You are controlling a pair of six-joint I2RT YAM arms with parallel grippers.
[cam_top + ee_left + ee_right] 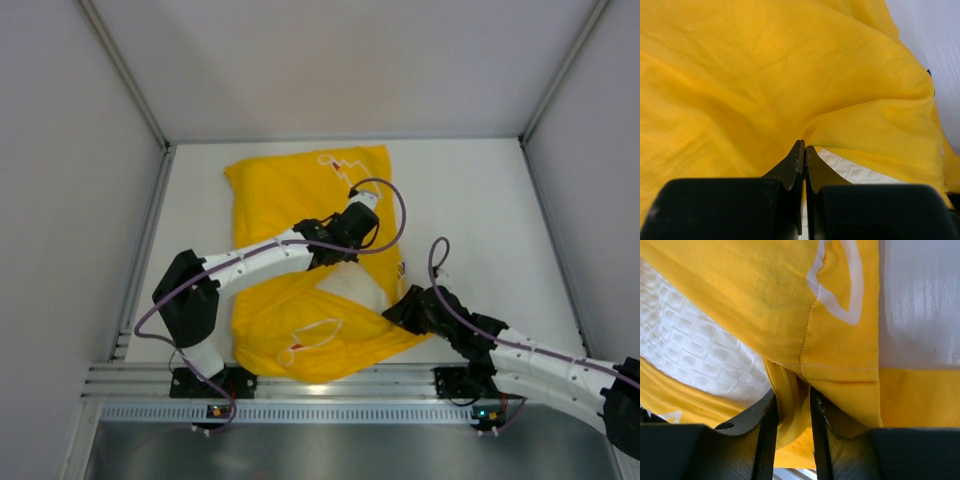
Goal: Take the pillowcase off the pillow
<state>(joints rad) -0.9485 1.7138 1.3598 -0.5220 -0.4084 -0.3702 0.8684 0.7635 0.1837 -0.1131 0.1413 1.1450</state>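
Observation:
The bright yellow pillowcase (285, 190) lies crumpled across the middle of the table, its faint white outline facing up. The pillow (357, 285), white and quilted, shows only through the opening in the case between the two grippers. My left gripper (338, 255) is shut on a pinch of the pillowcase (765, 75) at the opening's upper edge, with the pillow (852, 171) just below its tips (804, 147). My right gripper (400, 308) is part open around a bunched hem of the pillowcase (780, 290) at the case's right edge, next to the pillow (690, 350).
White enclosure walls (70, 180) close in the table on the left, right and back. An aluminium rail (330, 385) runs along the near edge by the arm bases. Bare white table (480, 210) lies to the right of the pillowcase.

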